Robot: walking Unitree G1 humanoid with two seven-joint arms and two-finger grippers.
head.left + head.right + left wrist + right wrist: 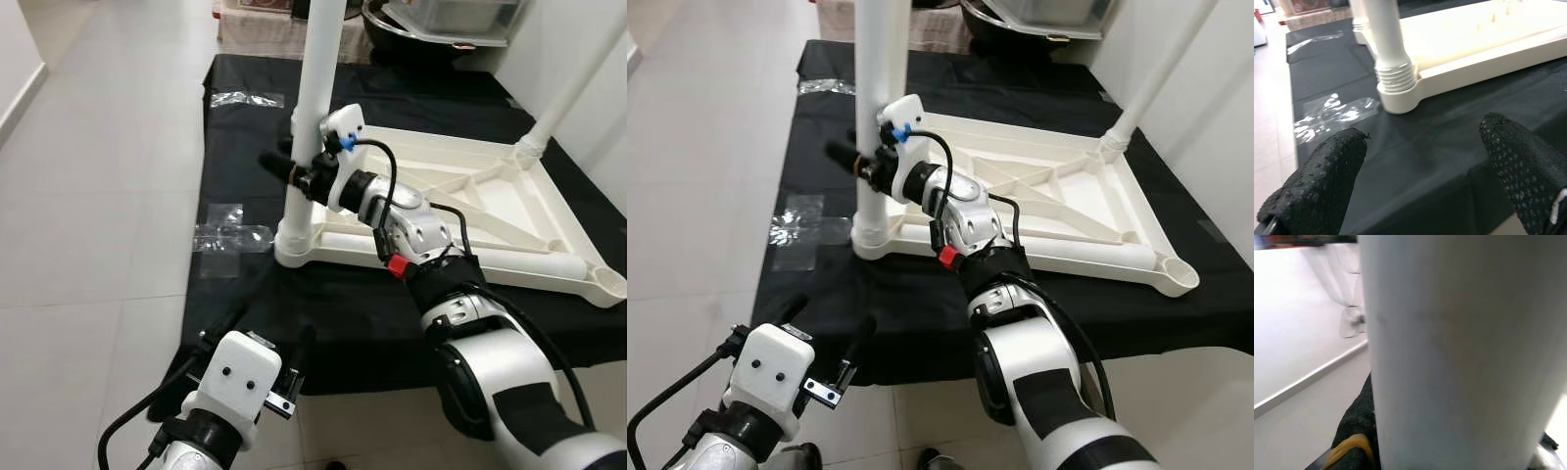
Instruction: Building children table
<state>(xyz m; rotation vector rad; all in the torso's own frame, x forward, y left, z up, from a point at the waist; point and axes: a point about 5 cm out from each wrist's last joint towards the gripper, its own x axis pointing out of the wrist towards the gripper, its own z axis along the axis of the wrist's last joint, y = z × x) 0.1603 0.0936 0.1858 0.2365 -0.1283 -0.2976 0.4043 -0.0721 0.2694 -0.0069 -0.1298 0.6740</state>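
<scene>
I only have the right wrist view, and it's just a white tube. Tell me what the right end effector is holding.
Observer: The right end effector is closed around the upright near table leg, above its threaded base.
Operator: Report where that leg stands.
Observer: It stands in a corner socket of the upturned white tabletop, which lies on a black cloth.
Operator: Give me the left end effector.
Observer: The left end effector hovers open over the cloth's near edge, holding nothing.
</scene>
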